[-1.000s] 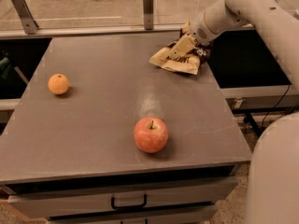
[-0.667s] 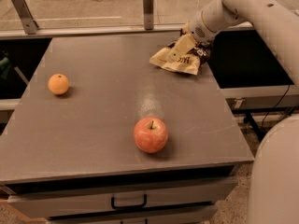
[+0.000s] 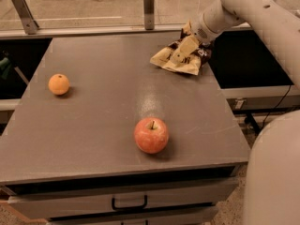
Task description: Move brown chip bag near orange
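- The brown chip bag (image 3: 168, 63) is lying crumpled at the far right of the grey table (image 3: 93, 111), close to the right edge, with its tan-yellow part spreading toward the table's middle and its dark brown part bunching up under the robot's wrist.
- The gripper (image 3: 184, 49) is sitting right on the bag, reaching down onto it from the upper right.
- Its jaws are still wide open and just starting to close on the bag's upper part: one pale finger (image 3: 180, 53) is pressing across the bag's front face, while the other is hiding behind the crinkled foil.
- The white arm (image 3: 243, 8) is stretching in from the top right corner and bending down toward the bag.
- The orange (image 3: 59, 84) is resting on the left side of the table, well apart from the bag, with bare tabletop lying between them.
- A red-yellow apple (image 3: 151, 135) is standing stem up near the front edge, around the middle, well apart from both the orange and the bag.
- A drawer with a dark handle (image 3: 129, 203) is showing below the front edge.
- Two metal posts (image 3: 148, 1) are rising behind the far edge.
- The robot's white body (image 3: 274, 172) is filling the lower right corner beside the table.
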Robot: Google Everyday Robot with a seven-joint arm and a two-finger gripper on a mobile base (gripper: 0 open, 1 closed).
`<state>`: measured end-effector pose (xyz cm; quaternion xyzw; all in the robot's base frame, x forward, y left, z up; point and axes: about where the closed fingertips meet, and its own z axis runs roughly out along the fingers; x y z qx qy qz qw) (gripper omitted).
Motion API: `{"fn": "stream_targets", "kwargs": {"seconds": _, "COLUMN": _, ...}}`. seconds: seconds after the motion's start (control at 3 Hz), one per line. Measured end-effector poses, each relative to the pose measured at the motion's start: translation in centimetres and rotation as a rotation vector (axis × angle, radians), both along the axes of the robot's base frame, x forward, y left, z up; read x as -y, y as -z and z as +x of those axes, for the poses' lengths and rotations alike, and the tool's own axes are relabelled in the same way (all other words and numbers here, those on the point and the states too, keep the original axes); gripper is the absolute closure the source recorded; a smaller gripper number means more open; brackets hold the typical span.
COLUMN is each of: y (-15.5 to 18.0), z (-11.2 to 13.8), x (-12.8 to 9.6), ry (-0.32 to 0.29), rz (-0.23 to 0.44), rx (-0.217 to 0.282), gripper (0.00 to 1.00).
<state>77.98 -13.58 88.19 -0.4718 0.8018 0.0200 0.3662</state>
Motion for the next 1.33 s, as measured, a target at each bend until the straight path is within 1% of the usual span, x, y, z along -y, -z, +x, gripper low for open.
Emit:
{"fn": "stream_targets", "kwargs": {"seconds": 0.33, "y": -0.1, "z": 0.3, "x": 0.9, "ry": 0.017, "rz": 0.0, "rx": 0.011, "gripper": 0.18}}
{"fn": "stream_targets", "kwargs": {"seconds": 0.67, "y": 0.1, "z": 0.1, "x": 0.7, "ry": 0.009, "rz": 0.018, "rx": 0.003, "gripper": 0.41}}
{"fn": "stream_targets", "kwargs": {"seconds": 1.0, "y": 0.2, "z": -1.0, "x": -1.7, "ry": -0.054, "rz": 0.065, "rx": -0.018, "gripper": 0.73}}
{"fn": "stream_targets", "kwargs": {"seconds": 1.33, "y": -1.0, "z": -1.4, "x": -3.4, "ry": -0.106, "rz": 0.095, "rx": -0.009, "gripper": 0.95}}
